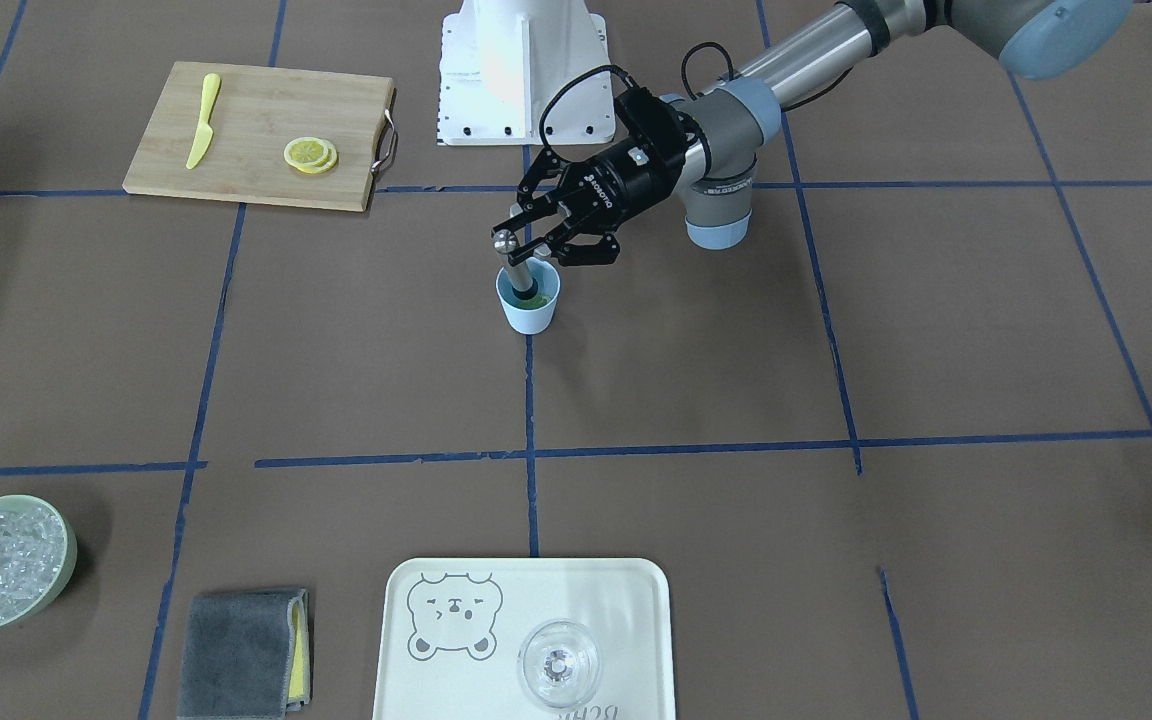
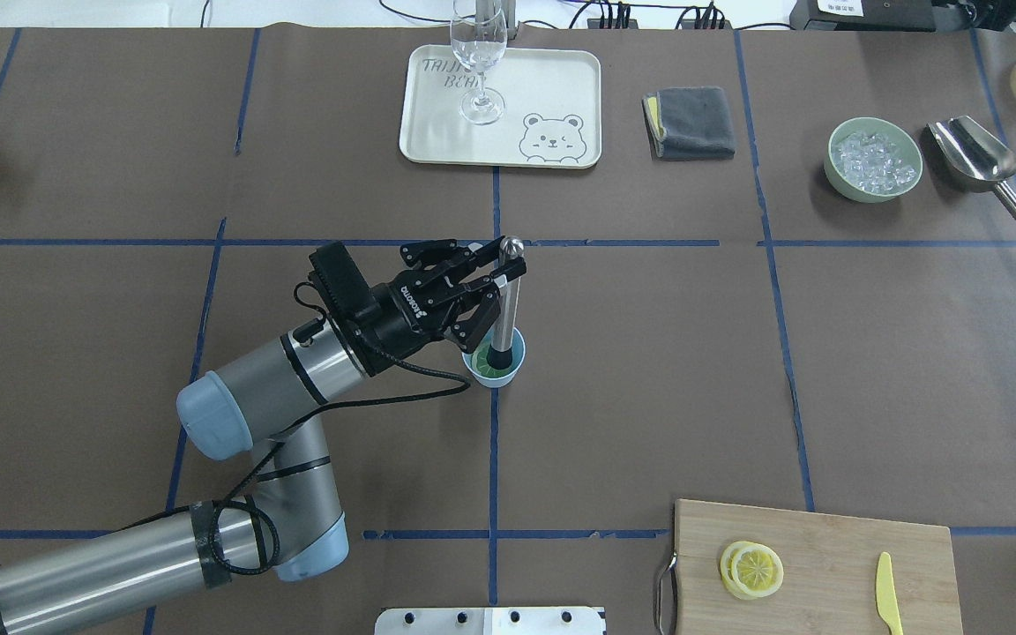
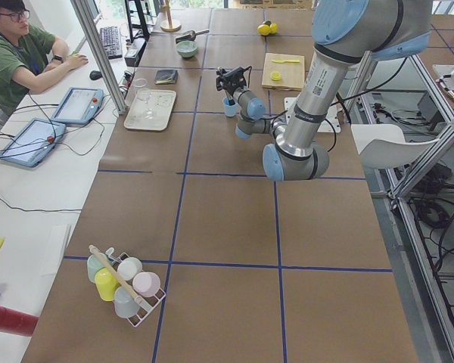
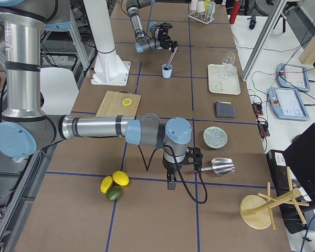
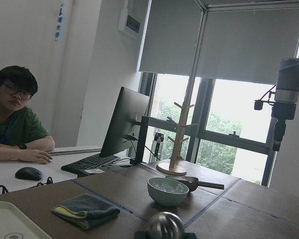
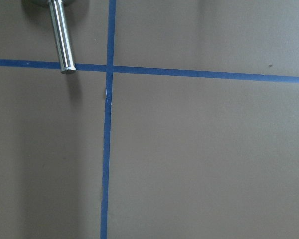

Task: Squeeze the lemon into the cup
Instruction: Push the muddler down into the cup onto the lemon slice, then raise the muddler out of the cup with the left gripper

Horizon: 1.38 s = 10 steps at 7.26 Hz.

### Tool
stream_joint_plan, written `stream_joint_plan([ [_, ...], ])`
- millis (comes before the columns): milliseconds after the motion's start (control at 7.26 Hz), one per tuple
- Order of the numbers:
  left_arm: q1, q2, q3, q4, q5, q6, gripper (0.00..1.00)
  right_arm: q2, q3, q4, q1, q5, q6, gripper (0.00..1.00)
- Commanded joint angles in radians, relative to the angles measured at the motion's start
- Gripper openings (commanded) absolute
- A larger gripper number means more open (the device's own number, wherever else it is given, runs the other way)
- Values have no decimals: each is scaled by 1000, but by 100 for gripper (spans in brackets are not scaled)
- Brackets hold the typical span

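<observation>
The light-blue cup [image 1: 528,305] stands mid-table on a blue tape line, with green bits inside; it also shows in the overhead view [image 2: 508,369]. A metal muddler [image 2: 505,300] leans in it. My left gripper [image 1: 528,240] hovers just above the cup with its jaws closed on the muddler's ball top. Lemon slices [image 2: 750,569] lie stacked on a wooden cutting board [image 2: 843,547], far from both grippers. My right gripper [image 4: 170,178] points down at the table near a scoop; I cannot tell whether it is open.
A yellow plastic knife [image 2: 887,604] lies on the board. A tray [image 2: 437,132] holds a clear glass [image 2: 477,62]. A grey cloth [image 2: 693,122], a green bowl of ice [image 2: 874,163] and a metal scoop [image 2: 984,163] sit along the far edge. Whole lemons [image 4: 114,181] lie near the right arm.
</observation>
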Motion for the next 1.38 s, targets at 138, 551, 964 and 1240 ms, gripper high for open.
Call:
stream_joint_plan([
  [138, -116, -4, -67, 15, -47, -98, 0, -1, -2, 0, 0, 0, 2, 100],
  [551, -159, 10, -131, 408, -50, -202, 0, -3, -2, 0, 0, 5, 2, 100],
  [964, -289, 86, -263, 909, -328, -220, 0, -4, -2, 2, 0, 5, 2, 100],
  [1240, -348, 105, -342, 1286, -464, -204, 0, -8, -3, 5, 0, 5, 0, 100],
])
